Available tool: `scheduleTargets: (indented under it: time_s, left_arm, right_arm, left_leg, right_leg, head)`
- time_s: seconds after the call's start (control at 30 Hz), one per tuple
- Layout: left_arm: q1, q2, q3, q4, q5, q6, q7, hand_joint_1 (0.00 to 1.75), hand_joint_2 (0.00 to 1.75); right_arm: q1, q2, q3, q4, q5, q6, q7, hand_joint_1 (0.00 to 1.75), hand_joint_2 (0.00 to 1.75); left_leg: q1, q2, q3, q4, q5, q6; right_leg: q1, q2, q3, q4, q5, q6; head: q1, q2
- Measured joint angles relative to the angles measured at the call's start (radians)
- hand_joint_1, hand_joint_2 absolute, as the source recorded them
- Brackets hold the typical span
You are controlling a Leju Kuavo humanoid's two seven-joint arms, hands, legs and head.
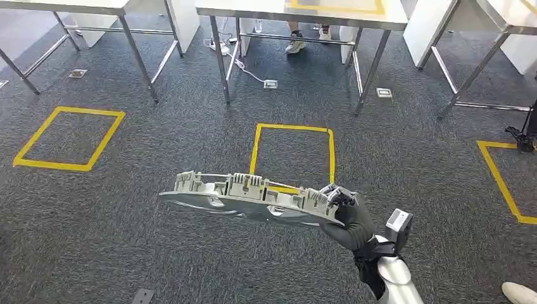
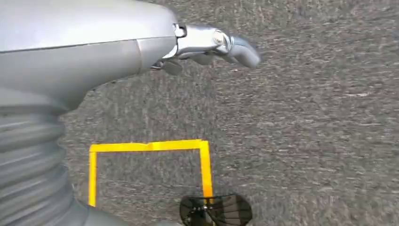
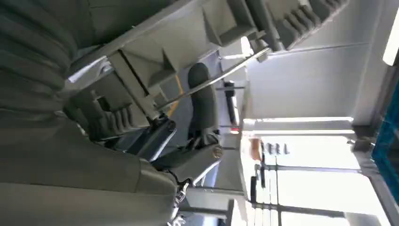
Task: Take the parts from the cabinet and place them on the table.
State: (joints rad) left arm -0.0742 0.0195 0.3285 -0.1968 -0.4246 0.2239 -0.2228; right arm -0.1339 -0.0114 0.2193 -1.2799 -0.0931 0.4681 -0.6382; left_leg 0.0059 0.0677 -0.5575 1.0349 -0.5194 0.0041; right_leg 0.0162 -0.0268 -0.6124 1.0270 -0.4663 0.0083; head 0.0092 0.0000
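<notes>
My right hand (image 1: 351, 218) grips one end of a long grey plastic part (image 1: 247, 196) with ribbed clips along its upper edge. The part sticks out to the left, held level above the carpet in front of me. In the right wrist view the part (image 3: 188, 42) lies close across the picture, with the hand's fingers (image 3: 141, 136) curled around its edge. My left hand (image 2: 94, 47) hangs over the carpet, its thumb (image 2: 235, 44) stretched out and nothing in it. A steel-legged table (image 1: 304, 12) stands straight ahead.
Yellow tape squares mark the carpet ahead (image 1: 292, 152), to the left (image 1: 66, 136) and to the right (image 1: 500, 180). More tables stand at the far left and right. A person's shoes (image 1: 296, 44) show under the middle table, and another shoe (image 1: 519, 292) is near my right.
</notes>
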Motion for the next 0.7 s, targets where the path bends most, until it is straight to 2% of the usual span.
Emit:
scheduleTargets:
  time_s: [0.03,0.07,0.1,0.13,0.17,0.2,0.23,0.27,0.3,0.33,0.4,0.43,0.47,0.53,0.6,0.63,0.67,0.7]
  left_arm:
    - [0.000,0.000,0.000,0.000,0.000,0.000,0.000,0.00,1.75]
    - [-0.002,0.000,0.000,-0.001,0.000,0.000,0.000,0.00,1.75]
    - [-0.001,0.000,0.000,-0.003,-0.002,0.000,-0.001,0.00,1.75]
    - [-0.001,-0.001,0.000,-0.002,-0.002,0.000,-0.002,0.00,1.75]
    - [0.000,-0.001,0.000,-0.002,-0.003,0.000,-0.003,0.00,1.75]
    - [0.002,0.001,0.000,-0.002,-0.003,0.000,-0.003,0.00,1.75]
    - [0.004,0.002,0.000,-0.001,-0.003,-0.001,-0.003,0.00,1.75]
    - [0.006,0.002,0.000,-0.001,-0.003,-0.002,-0.003,0.00,1.75]
    - [0.008,0.002,0.000,-0.001,-0.005,-0.003,-0.003,0.00,1.75]
    - [0.007,0.002,0.000,-0.001,-0.006,-0.003,-0.003,0.00,1.75]
    - [0.005,0.003,0.000,-0.001,-0.006,-0.003,-0.003,0.00,1.75]
    - [0.004,0.002,0.000,0.000,-0.006,-0.003,-0.002,0.00,1.75]
    - [0.001,0.002,0.000,-0.001,-0.006,-0.003,-0.002,0.00,1.75]
    - [0.002,0.002,0.000,-0.001,-0.006,-0.004,-0.002,0.00,1.75]
    - [0.000,0.000,0.000,-0.001,-0.009,-0.005,-0.002,0.00,1.75]
    - [0.000,0.000,0.000,-0.002,-0.009,-0.005,-0.002,0.00,1.75]
    - [-0.001,0.000,0.000,-0.002,-0.009,-0.005,-0.002,0.00,1.75]
    - [-0.001,0.000,0.000,-0.002,-0.009,-0.005,-0.002,0.00,1.75]
  right_arm:
    - [0.002,-0.002,-0.001,0.000,0.000,0.000,0.000,1.75,1.75]
    - [0.005,-0.002,-0.001,-0.002,0.000,0.000,0.001,1.75,1.75]
    - [0.010,-0.002,-0.001,-0.007,0.000,0.000,0.000,1.75,1.75]
    - [0.010,-0.002,-0.001,-0.008,0.000,0.000,0.000,1.75,1.75]
    - [0.008,-0.002,-0.002,-0.009,-0.001,0.001,0.000,1.75,1.75]
    - [0.009,-0.002,-0.002,-0.009,-0.001,0.001,-0.001,1.75,1.75]
    - [0.011,-0.002,-0.002,-0.009,0.000,0.001,-0.001,1.75,1.75]
    - [0.013,-0.003,-0.002,-0.009,0.002,0.001,0.000,1.75,1.75]
    - [0.015,-0.003,-0.002,-0.008,0.003,0.001,0.001,1.75,1.75]
    - [0.014,-0.004,-0.002,-0.009,0.005,0.001,0.001,1.75,1.75]
    - [0.012,-0.004,-0.002,-0.009,0.006,0.001,0.000,1.75,1.75]
    - [0.011,-0.004,-0.002,-0.009,0.008,0.001,0.000,1.75,1.75]
    - [0.009,-0.004,-0.002,-0.009,0.008,0.000,0.000,1.75,1.75]
    - [0.008,-0.005,-0.001,-0.011,0.010,0.000,0.000,1.75,1.75]
    - [0.004,-0.006,-0.001,-0.011,0.011,-0.001,0.000,1.75,1.75]
    - [-0.001,-0.007,-0.001,-0.012,0.011,-0.001,0.000,1.75,1.75]
    - [-0.007,-0.007,-0.001,-0.012,0.010,-0.001,0.000,1.75,1.75]
    - [-0.009,-0.008,-0.001,-0.012,0.009,-0.001,-0.001,1.75,1.75]
  left_leg:
    - [0.001,0.005,0.005,-0.006,0.000,-0.005]
    - [-0.005,0.009,0.013,-0.010,-0.004,-0.014]
    - [0.001,-0.016,0.010,0.005,-0.010,-0.018]
    - [0.002,-0.042,-0.011,0.048,-0.031,-0.021]
    - [0.003,-0.054,-0.049,0.119,-0.063,-0.023]
    - [0.003,-0.059,-0.101,0.212,-0.100,-0.027]
    - [0.003,-0.061,-0.144,0.282,-0.121,-0.030]
    - [0.003,-0.061,-0.171,0.312,-0.113,-0.032]
    - [0.004,-0.061,-0.169,0.284,-0.074,-0.032]
    - [0.005,-0.061,-0.143,0.213,-0.018,-0.032]
    - [0.008,-0.062,-0.070,0.033,0.081,-0.031]
    - [0.003,-0.067,-0.054,0.010,0.058,-0.029]
    - [0.004,-0.067,-0.049,0.004,0.055,-0.012]
    - [0.002,-0.066,-0.052,-0.002,0.049,0.003]
    - [0.007,-0.066,-0.036,-0.004,0.044,0.017]
    - [0.008,-0.066,-0.030,-0.004,0.040,0.023]
    - [0.008,-0.066,-0.027,-0.004,0.036,0.026]
    - [0.007,-0.065,-0.024,-0.004,0.031,0.027]
  right_leg:
    - [0.002,0.005,0.000,-0.001,-0.003,-0.005]
    - [-0.007,0.010,0.009,-0.014,0.001,-0.010]
    - [-0.012,0.012,0.020,-0.022,0.003,-0.013]
    - [-0.015,0.013,0.026,-0.024,0.000,-0.019]
    - [-0.016,0.014,0.030,-0.024,-0.002,-0.022]
    - [-0.015,0.017,0.034,-0.024,-0.007,-0.026]
    - [-0.015,0.023,0.038,-0.023,-0.011,-0.027]
    - [-0.015,0.028,0.044,-0.023,-0.016,-0.025]
    - [-0.015,0.033,0.051,-0.022,-0.022,-0.024]
    - [-0.016,0.037,0.060,-0.021,-0.029,-0.021]
    - [-0.019,0.043,0.078,-0.018,-0.045,-0.012]
    - [-0.012,0.045,0.080,-0.014,-0.053,-0.005]
    - [-0.012,0.049,0.078,-0.015,-0.057,0.000]
    - [-0.013,0.049,0.081,-0.006,-0.049,0.014]
    - [-0.015,0.044,0.082,0.006,-0.061,0.023]
    - [-0.015,0.039,0.065,0.045,-0.079,0.027]
    - [-0.017,0.037,0.020,0.120,-0.114,0.035]
    - [-0.018,0.036,-0.033,0.205,-0.150,0.038]
  head:
    - [0.001,0.000]
    - [0.001,0.000]
    - [0.000,0.000]
    - [-0.005,0.000]
    - [-0.008,0.000]
    - [-0.014,0.000]
    - [-0.016,0.000]
    - [-0.016,0.000]
    - [-0.017,0.000]
    - [-0.018,0.000]
    - [-0.020,0.000]
    - [-0.022,0.000]
    - [-0.023,0.000]
    - [-0.019,0.000]
    - [-0.017,0.000]
    - [-0.013,0.000]
    - [-0.007,0.000]
    - [-0.006,0.000]
